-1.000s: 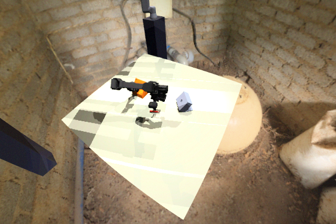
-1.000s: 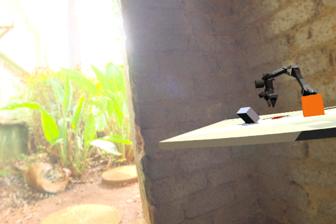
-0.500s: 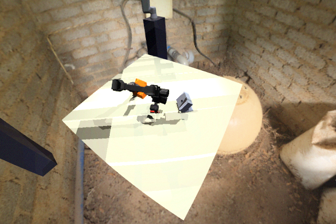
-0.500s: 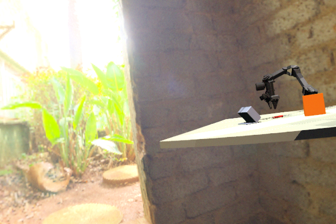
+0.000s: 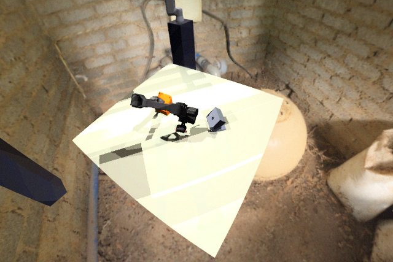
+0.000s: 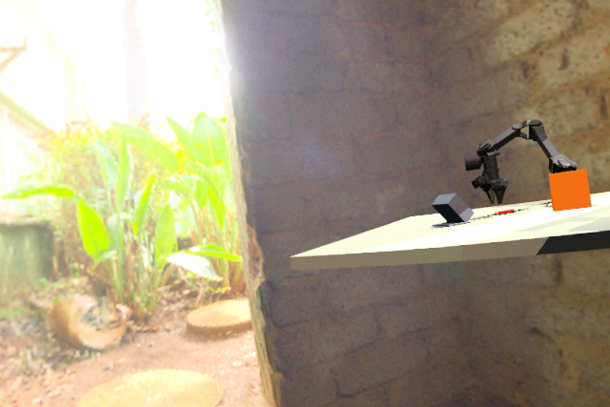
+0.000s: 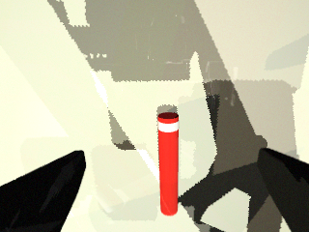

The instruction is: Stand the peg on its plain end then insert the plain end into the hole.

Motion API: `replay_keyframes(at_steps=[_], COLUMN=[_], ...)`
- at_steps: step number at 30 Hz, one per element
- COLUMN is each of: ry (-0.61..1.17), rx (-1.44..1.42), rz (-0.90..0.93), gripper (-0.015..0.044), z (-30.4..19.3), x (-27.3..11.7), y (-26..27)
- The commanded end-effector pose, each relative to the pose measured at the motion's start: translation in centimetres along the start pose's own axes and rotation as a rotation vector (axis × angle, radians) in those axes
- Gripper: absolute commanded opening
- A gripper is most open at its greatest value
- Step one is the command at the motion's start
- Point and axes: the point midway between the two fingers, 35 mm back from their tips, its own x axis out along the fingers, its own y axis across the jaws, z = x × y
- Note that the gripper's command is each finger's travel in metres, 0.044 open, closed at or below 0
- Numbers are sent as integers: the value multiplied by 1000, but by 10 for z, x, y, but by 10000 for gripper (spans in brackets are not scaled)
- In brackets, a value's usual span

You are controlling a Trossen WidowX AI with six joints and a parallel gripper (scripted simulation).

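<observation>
The red peg (image 7: 169, 169) (image 6: 504, 212) lies on the table. Its white band is near the end at the top of the wrist view, and its plain end points toward the bottom. In the top view the gripper hides nearly all of it. My gripper (image 7: 170, 157) (image 6: 496, 201) (image 5: 181, 131) is open and empty, pointing down above the peg, with one finger on each side of it in the wrist view. The grey sloped panel (image 5: 217, 118) (image 6: 453, 208) stands apart from the peg. Its dark hole (image 5: 212, 118) shows in the top view.
The orange block (image 5: 164, 99) (image 6: 570, 190) stands at the arm's base. The pale table (image 5: 202, 170) (image 6: 394, 245) carries the arm, peg and panel. A dark post (image 5: 182, 43) with a grey fixture stands beyond the table's far edge. Shadows cross the table around the peg.
</observation>
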Motion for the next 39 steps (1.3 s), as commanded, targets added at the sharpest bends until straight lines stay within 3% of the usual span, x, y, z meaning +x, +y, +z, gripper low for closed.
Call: replay_keyframes(at_steps=[1, 24, 36, 39], ry=[2, 5, 5, 5], rx=[-7, -6, -6, -6], rz=[-3, -8, -8, -8], gripper=[440, 440, 125, 110], z=[-1, -4, -4, -4], x=[8, 41, 41, 41], y=[0, 0, 0, 0])
